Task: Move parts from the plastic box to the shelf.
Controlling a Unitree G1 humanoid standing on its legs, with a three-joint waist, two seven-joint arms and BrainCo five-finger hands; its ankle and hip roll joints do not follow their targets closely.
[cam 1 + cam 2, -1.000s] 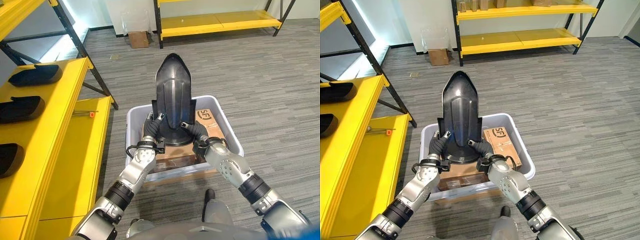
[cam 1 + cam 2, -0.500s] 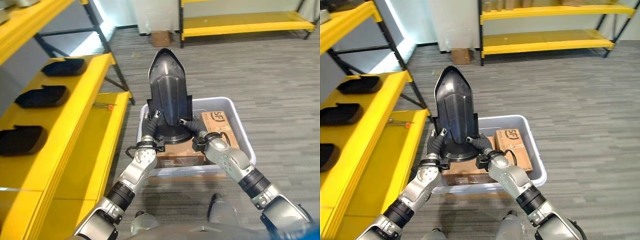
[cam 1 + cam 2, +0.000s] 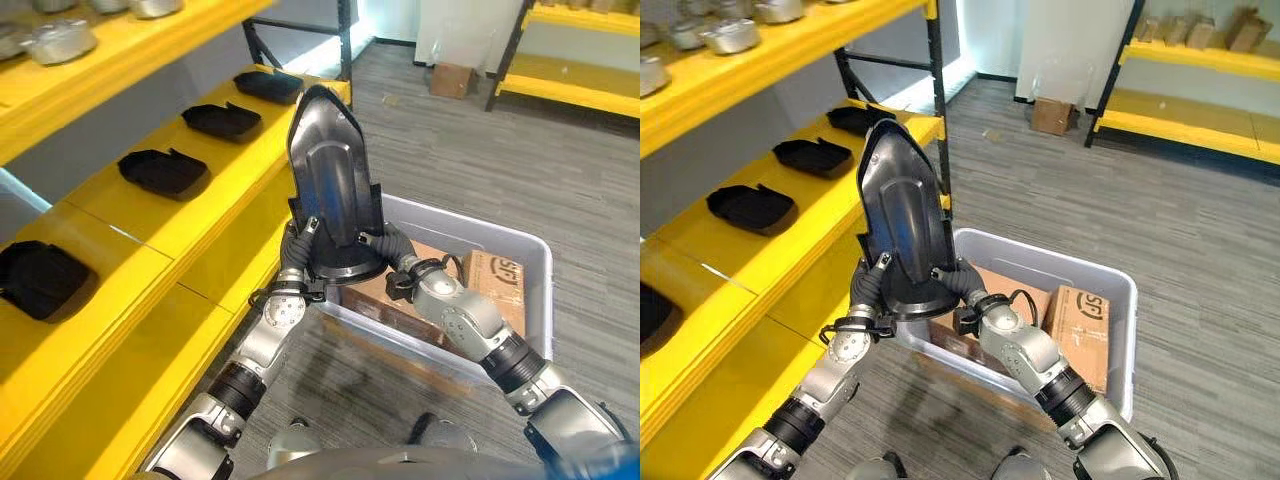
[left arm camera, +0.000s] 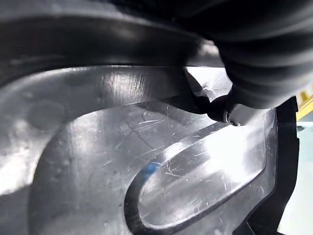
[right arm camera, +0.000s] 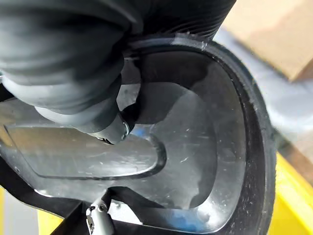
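A glossy black moulded part (image 3: 335, 180) stands upright in the air, its pointed end up. My left hand (image 3: 296, 245) grips its lower left edge and my right hand (image 3: 393, 250) its lower right edge, fingers curled round the rim. It hangs above the left wall of the grey plastic box (image 3: 520, 245), close to the yellow shelf (image 3: 200, 215). The part's shiny face (image 4: 122, 161) lies right under my left hand (image 4: 264, 49), and the part's hollow (image 5: 195, 147) under my right hand (image 5: 63, 63).
Several black parts lie in a row on the shelf, among them ones at the near end (image 3: 35, 277), the middle (image 3: 163, 170) and further back (image 3: 221, 119). Cardboard packs (image 3: 495, 280) fill the box. Metal parts (image 3: 60, 40) sit on the upper shelf. A second yellow rack (image 3: 580, 90) stands far right.
The camera has swung left toward the shelf. Both hands have carried the black part from over the box's middle to over its left wall, beside the shelf.
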